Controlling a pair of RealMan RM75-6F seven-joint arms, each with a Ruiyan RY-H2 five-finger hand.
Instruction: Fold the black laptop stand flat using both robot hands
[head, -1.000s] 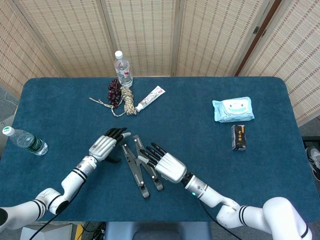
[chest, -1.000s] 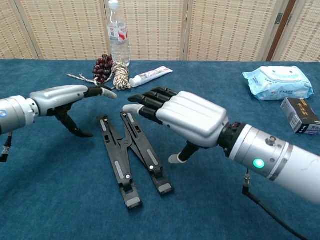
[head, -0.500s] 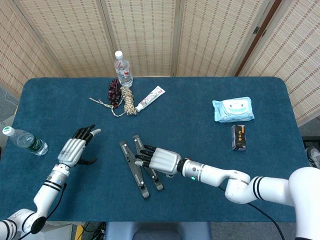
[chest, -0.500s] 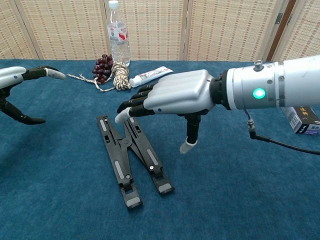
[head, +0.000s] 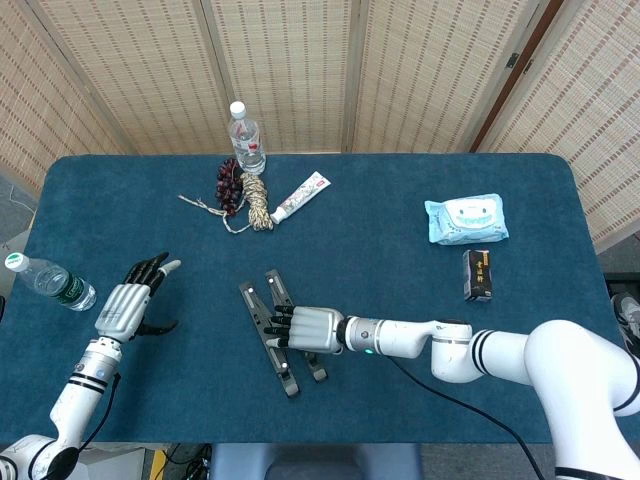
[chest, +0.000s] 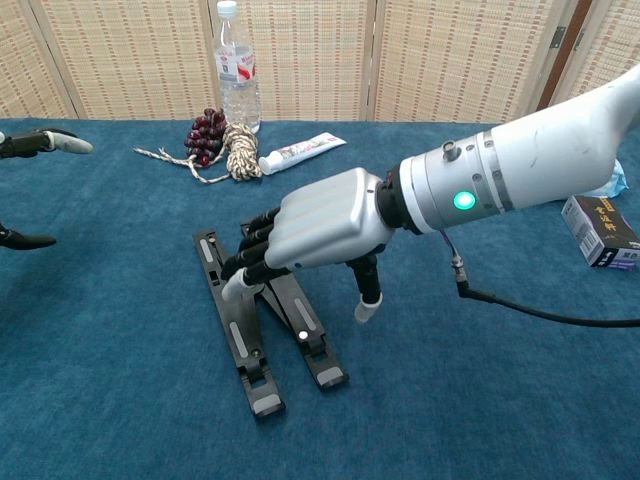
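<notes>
Lying low in the lower centre of the frame, the black laptop stand (head: 280, 336) shows two legs still splayed in a narrow V. The right hand (head: 308, 330), fingers curled downward, hovers just above it. The left hand (head: 127, 307), spread and empty, sits lower left; closing the legs probably needs it alongside.

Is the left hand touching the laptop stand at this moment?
No. The left hand hangs open far to the left of the laptop stand; only the right hand is over it.
</notes>
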